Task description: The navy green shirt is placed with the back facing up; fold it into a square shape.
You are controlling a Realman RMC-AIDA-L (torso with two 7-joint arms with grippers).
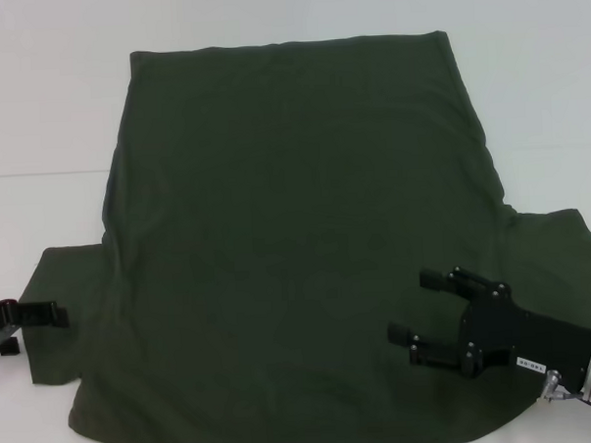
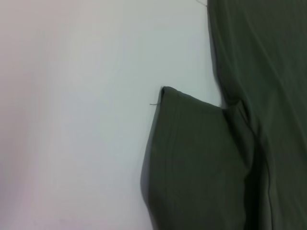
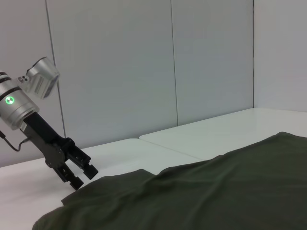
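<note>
The navy green shirt [image 1: 296, 241] lies spread flat on the white table, with one sleeve pointing left and the other right. My right gripper [image 1: 417, 306] hovers open over the cloth near the right sleeve, with nothing between its fingers. My left gripper [image 1: 35, 331] sits at the outer edge of the left sleeve, open, its tips at the hem. The left wrist view shows that sleeve [image 2: 201, 158] lying flat on the table. In the right wrist view the shirt [image 3: 216, 191] fills the foreground and the left gripper [image 3: 85, 176] reaches down to its far edge.
The white table [image 1: 36, 115] extends beyond the shirt on the left, right and far sides, with a seam [image 1: 38, 175] running across it. Grey wall panels [image 3: 144, 72] stand behind the table.
</note>
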